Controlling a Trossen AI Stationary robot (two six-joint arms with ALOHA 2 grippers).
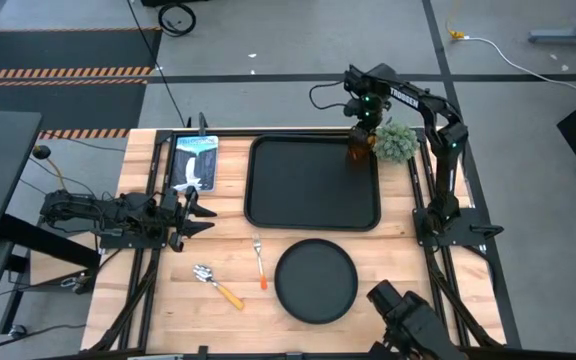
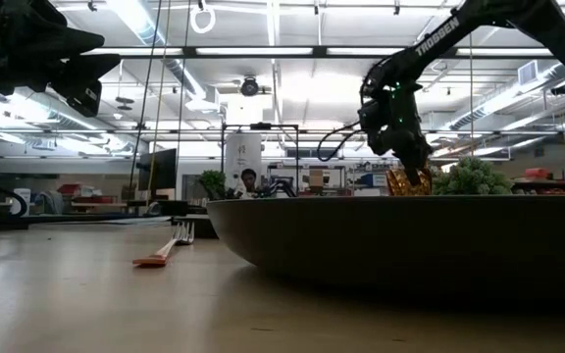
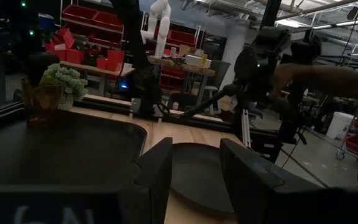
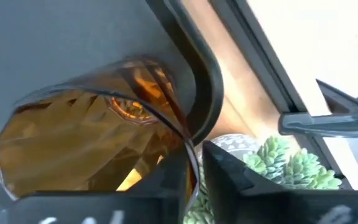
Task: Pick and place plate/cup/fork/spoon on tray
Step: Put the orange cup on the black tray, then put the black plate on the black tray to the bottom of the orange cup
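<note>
The amber cup (image 1: 359,149) is upright over the far right corner of the black tray (image 1: 268,185), next to a small green plant (image 1: 398,141). My right gripper (image 1: 360,133) is above the cup and shut on it; the cup also shows in the low view (image 2: 406,181). The round black plate (image 1: 315,280) lies on the table near the tray's near edge. The fork (image 1: 259,262) and the spoon (image 1: 216,285) lie flat on the wood left of the plate. My left gripper (image 1: 200,212) waits open and empty at the table's left side. My right gripper pinches the cup's wall at its rim (image 4: 188,140), on the side toward the plant, one finger inside the cup and one outside. The fingers come from above, pointing down. The cup stays upright at the tray's corner; I cannot tell whether its base rests on the tray.
A blue-and-white packet (image 1: 194,160) lies left of the tray at the far left. The plant stands just outside the tray's far right corner, close to the cup. The plate's rim (image 2: 400,235) fills the front of the low view.
</note>
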